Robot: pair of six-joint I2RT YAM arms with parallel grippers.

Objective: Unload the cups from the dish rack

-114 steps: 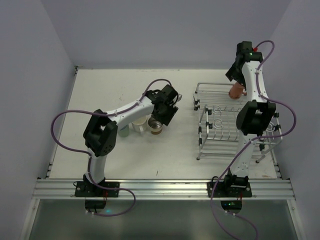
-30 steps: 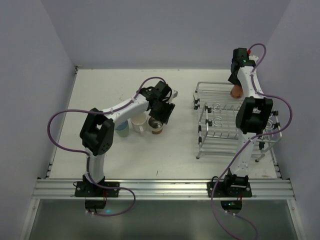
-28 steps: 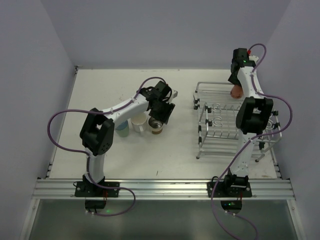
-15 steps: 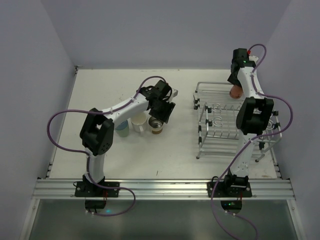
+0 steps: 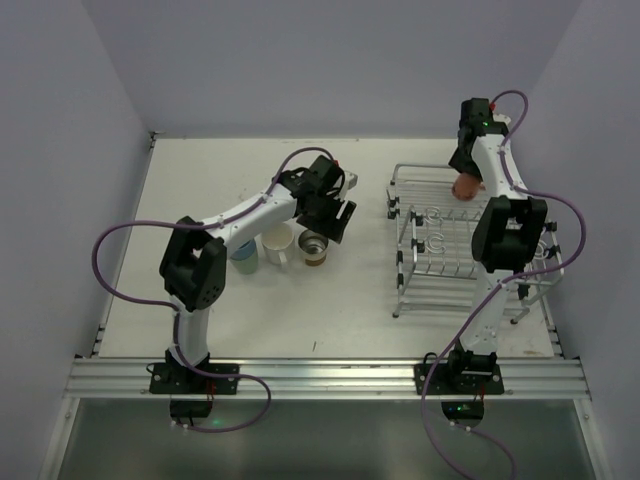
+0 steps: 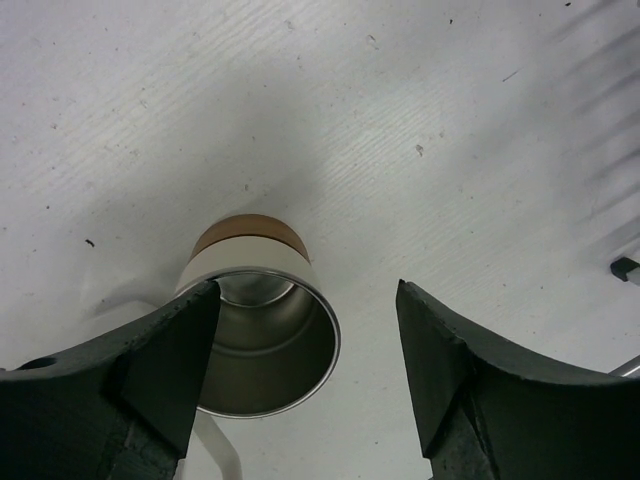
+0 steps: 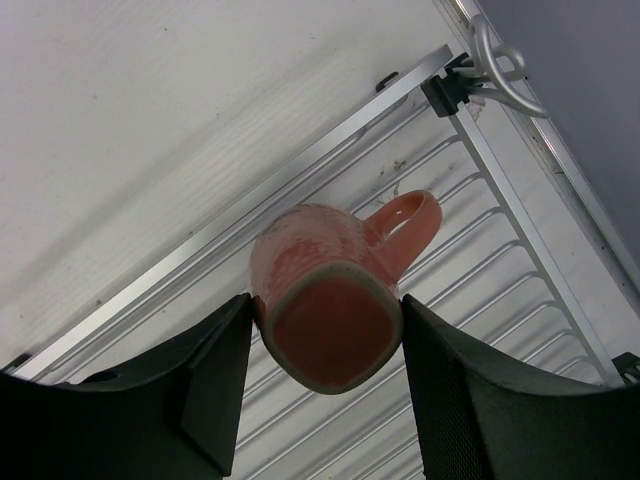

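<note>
In the top view the silver wire dish rack (image 5: 440, 262) stands at the right. My right gripper (image 5: 466, 178) is shut on a salmon-pink cup (image 5: 463, 188) with a handle, held over the rack's far end. In the right wrist view that cup (image 7: 325, 325) hangs base towards the camera between both fingers, above the rack's wires (image 7: 500, 270). My left gripper (image 5: 338, 218) is open beside a cream-tan cup (image 5: 314, 246) standing on the table. In the left wrist view this cup (image 6: 262, 340) sits by the left finger (image 6: 150, 370), well clear of the right one.
A white cup (image 5: 277, 243) and a pale blue-green cup (image 5: 243, 252) stand in a row left of the cream-tan one, partly under the left arm. The rack's raised rails and spiral loops (image 5: 436, 240) lie below the right arm. Walls enclose the table on three sides.
My left gripper has opened, let go of the cream-tan cup and drawn back slightly towards the far side. The right gripper has moved a little down to the pink cup.
</note>
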